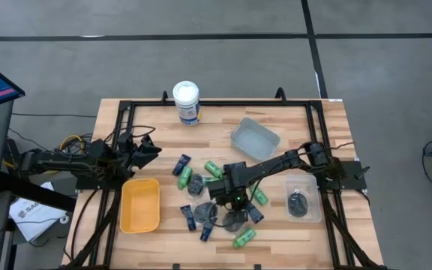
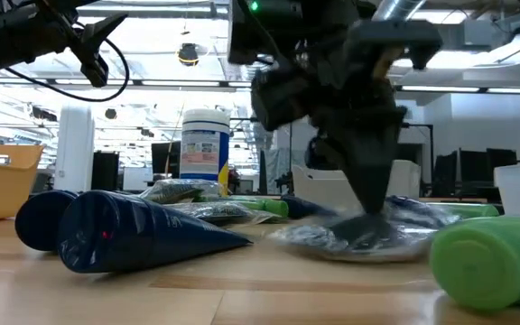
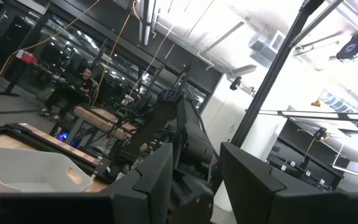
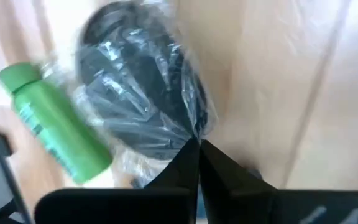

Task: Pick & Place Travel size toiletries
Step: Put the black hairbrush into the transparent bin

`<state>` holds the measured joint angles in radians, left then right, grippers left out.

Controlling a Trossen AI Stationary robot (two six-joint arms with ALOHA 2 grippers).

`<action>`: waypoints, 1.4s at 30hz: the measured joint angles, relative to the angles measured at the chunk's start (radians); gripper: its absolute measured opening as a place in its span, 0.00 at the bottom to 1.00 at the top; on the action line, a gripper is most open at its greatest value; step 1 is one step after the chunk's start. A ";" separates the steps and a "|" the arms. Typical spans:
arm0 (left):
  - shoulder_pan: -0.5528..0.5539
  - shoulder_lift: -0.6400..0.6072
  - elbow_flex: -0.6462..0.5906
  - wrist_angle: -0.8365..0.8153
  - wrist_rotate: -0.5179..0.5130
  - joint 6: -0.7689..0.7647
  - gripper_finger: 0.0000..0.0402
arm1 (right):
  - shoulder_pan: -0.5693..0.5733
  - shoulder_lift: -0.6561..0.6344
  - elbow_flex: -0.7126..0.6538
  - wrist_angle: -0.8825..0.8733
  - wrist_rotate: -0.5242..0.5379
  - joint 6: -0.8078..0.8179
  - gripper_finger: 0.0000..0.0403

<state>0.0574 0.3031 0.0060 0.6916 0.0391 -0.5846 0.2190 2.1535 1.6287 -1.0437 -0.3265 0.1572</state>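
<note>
Pinching wrapped tin, right pincer [image 4: 197,149] fully closed.
We see its tips on the plastic wrap of the dark tin [image 4: 135,93], green bottle [image 4: 55,124] alongside; left pincer [image 3: 194,180] part-open, empty.

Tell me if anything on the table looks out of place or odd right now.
Nothing looks spilled or broken. The toiletries lie scattered mid-table, as unsorted items would. One oddity: the right gripper has shut on the clear plastic wrap at the edge of a dark tin, not on the tin itself. The left gripper waits raised.
</note>
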 joint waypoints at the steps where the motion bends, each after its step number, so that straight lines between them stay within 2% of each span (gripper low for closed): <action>1: 0.000 0.000 0.000 0.001 0.000 0.000 0.33 | -0.003 -0.014 0.000 -0.002 0.001 0.001 0.00; 6: 0.000 0.000 0.000 0.008 0.000 0.000 0.33 | -0.014 -0.100 0.001 -0.012 0.025 0.026 0.00; 18: 0.000 0.000 0.000 0.015 0.000 -0.001 0.33 | -0.018 -0.331 0.002 -0.330 0.226 0.156 0.00; 24: 0.000 0.000 0.000 0.022 0.000 -0.001 0.33 | -0.006 -0.407 0.002 -0.500 0.284 0.230 0.00; 28: 0.000 0.000 0.000 0.023 0.000 -0.001 0.33 | 0.012 -0.469 -0.008 -0.522 0.308 0.285 0.00; 35: 0.000 0.000 0.000 0.028 -0.001 -0.001 0.33 | 0.078 -0.627 -0.144 -0.530 0.310 0.499 0.00; 42: 0.000 0.000 0.000 0.029 -0.001 0.000 0.33 | 0.229 -0.810 -0.326 -0.528 0.300 0.808 0.00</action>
<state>0.0574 0.3027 0.0059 0.7208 0.0383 -0.5850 0.4482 1.3434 1.3026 -1.5716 -0.0264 0.9654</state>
